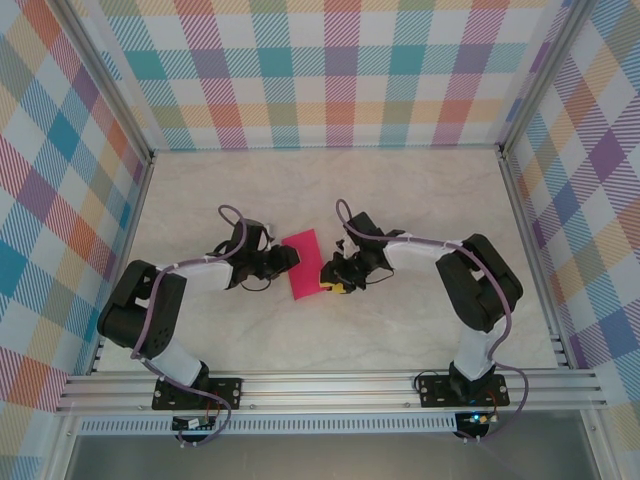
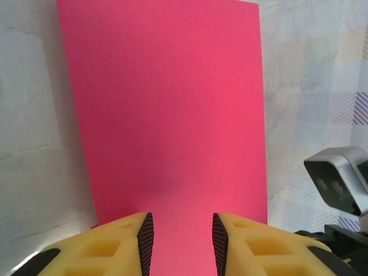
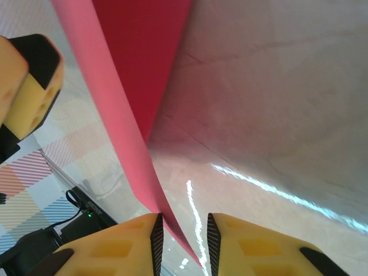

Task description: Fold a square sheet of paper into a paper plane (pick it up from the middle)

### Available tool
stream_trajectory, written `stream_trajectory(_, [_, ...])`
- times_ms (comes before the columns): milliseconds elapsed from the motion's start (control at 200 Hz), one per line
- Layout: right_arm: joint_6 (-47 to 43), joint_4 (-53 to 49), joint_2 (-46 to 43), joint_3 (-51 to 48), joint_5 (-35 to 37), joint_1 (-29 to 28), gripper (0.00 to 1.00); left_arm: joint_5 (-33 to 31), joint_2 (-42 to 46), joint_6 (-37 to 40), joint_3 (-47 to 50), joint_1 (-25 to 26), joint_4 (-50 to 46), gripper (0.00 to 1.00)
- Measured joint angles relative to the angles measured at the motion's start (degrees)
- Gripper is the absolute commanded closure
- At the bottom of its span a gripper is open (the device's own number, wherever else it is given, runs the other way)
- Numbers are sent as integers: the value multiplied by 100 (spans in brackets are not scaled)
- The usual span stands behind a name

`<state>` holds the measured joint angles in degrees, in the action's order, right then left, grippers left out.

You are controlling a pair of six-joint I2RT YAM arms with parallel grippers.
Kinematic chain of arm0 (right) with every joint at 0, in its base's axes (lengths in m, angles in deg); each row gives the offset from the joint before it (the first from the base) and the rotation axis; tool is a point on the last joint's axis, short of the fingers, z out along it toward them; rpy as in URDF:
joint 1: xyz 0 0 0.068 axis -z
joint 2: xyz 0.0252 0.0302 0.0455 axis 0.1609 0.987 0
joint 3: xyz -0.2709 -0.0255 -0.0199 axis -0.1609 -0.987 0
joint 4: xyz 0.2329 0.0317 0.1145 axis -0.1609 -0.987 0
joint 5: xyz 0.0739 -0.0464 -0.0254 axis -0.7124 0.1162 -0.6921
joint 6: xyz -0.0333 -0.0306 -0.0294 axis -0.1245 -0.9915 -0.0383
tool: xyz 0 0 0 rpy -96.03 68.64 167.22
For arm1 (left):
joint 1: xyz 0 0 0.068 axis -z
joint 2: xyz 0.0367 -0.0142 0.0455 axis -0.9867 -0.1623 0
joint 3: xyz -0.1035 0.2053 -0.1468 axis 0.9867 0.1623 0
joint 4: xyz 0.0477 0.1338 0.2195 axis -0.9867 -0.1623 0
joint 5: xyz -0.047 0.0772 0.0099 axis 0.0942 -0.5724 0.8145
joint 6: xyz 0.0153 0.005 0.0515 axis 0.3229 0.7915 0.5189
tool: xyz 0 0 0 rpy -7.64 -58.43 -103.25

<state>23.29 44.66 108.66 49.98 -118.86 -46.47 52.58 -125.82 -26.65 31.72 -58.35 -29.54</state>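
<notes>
- The square sheet of paper (image 1: 304, 264): matte magenta-pink, thin; from above a narrow, sharp-cornered rectangle lying askew mid-desk (image 1: 420, 200); the desk is pale, marbled and glossy
- Left pincer (image 2: 180, 244): yellow fingers (image 2: 109, 248) with ribbed black pads (image 2: 146, 241), standing apart astride the sheet's near edge
- Right pincer (image 3: 183, 241): slightly apart; the sheet's thin edge runs between its tips
- Bare desk on every side; plaid walls (image 1: 330, 70) well back

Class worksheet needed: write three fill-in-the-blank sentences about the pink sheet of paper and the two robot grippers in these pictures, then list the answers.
In the top view, the thin magenta-pink sheet of paper lies ___ the left gripper and the right gripper.
In the right wrist view, the paper runs between two ___ fingers.
In the left wrist view, the jaws stand ___, with paper showing in the gap.
Missing words: between; yellow; open.
</notes>
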Motion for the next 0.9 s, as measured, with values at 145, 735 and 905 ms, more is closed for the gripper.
stream_trajectory(145, [197,201,-136,-157,-7,0,80,39,-131,0,0,11,20,68])
stream_trajectory(735, [603,1086,-170,-146,-79,-20,76,-59,-291,33,-2,11,-4,70])
stream_trajectory(905, [625,1169,-170,-136,-114,-90,69,-57,-387,46,-2,13,-9,71])
